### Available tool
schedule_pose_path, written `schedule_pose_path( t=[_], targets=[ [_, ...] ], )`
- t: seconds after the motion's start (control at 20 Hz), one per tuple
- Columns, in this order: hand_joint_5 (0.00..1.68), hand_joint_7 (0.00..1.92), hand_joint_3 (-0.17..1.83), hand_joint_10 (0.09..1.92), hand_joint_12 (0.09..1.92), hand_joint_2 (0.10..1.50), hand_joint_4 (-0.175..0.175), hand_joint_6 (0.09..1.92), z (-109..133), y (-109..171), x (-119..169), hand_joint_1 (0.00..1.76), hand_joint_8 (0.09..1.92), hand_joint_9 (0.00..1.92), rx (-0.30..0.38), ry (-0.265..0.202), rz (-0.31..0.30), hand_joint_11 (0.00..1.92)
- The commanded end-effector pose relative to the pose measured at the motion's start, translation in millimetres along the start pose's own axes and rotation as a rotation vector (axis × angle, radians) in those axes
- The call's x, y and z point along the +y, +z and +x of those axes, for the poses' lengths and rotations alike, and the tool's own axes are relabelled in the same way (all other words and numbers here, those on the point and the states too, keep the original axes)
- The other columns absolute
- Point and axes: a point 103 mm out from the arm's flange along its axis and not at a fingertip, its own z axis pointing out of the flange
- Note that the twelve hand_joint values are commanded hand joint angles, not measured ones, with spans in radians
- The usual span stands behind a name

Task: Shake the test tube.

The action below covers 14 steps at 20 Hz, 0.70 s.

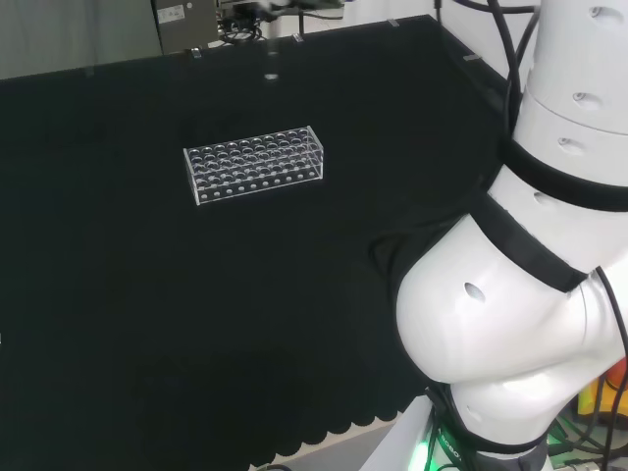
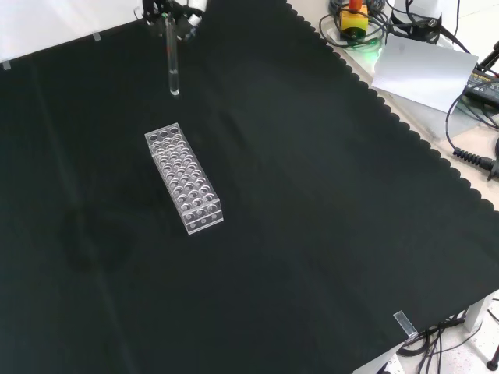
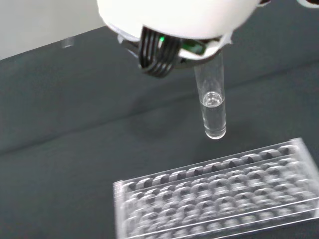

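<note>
Hand (image 2: 173,9) pinching test tube (image 2: 172,58) above rack (image 2: 184,181), liquid level seen from wrist

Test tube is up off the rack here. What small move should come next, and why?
Probably a short side-to-side shake in place. The robot hand holds the test tube upright by its top, clear above the rack, with a little clear liquid near its bottom, so nothing appears to block a small swing.

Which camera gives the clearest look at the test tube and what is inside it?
The wrist view: the test tube hangs close and large below the hand, above the rack, with a little clear liquid at its bottom. The front view shows it small, held upright near the top edge. In the head view I cannot make it out.
</note>
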Motion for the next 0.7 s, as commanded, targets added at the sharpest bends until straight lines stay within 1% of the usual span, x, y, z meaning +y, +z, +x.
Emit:
schedule_pose_path(
  t=[0.05, 0.15, 0.3, 0.45, 0.7],
  targets=[
    [1.32, 1.71, 0.63, 0.64, 0.84, 0.66, -0.175, 0.55, 50.4, 8.7, -7.5, 1.23, 0.5, 1.63, 0.044, -0.122, 0.047, 1.27],
    [1.32, 1.71, 0.63, 0.64, 0.85, 0.66, -0.175, 0.55, 50.9, 8.2, -8.0, 1.23, 0.5, 1.63, 0.038, -0.125, 0.047, 1.27],
    [1.32, 1.71, 0.63, 0.64, 0.85, 0.66, -0.175, 0.55, 36.7, 6.9, -6.9, 1.23, 0.5, 1.63, 0.025, -0.095, 0.041, 1.27],
    [1.32, 1.71, 0.63, 0.64, 0.85, 0.66, -0.175, 0.56, 7.8, 7.3, -3.8, 1.23, 0.5, 1.63, -0.008, -0.028, 0.037, 1.27],
    [1.32, 1.71, 0.63, 0.64, 0.85, 0.66, -0.175, 0.56, -59.8, 2.2, 0.6, 1.23, 0.5, 1.63, -0.059, 0.138, 0.007, 1.27]
  ],
)
